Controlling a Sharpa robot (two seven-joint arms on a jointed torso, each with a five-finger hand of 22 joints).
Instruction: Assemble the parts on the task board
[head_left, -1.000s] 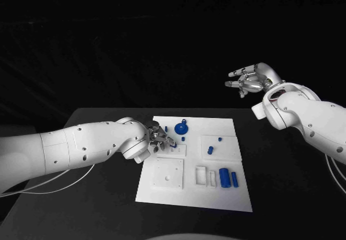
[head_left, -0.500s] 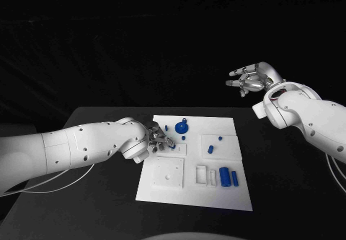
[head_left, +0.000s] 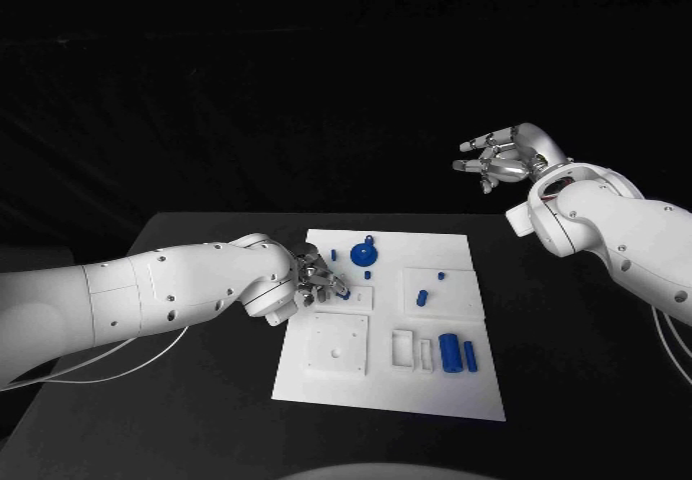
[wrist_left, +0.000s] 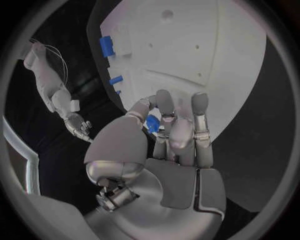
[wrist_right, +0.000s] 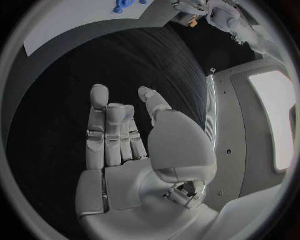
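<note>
a small blue part sits pinched between the thumb and fingers of the left hand, low over the left side of the white task board. more blue parts lie on the board. the right hand hangs raised beyond the table, fingers apart, holding nothing.

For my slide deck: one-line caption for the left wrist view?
Left hand pinching a small blue part above the white task board.
</note>
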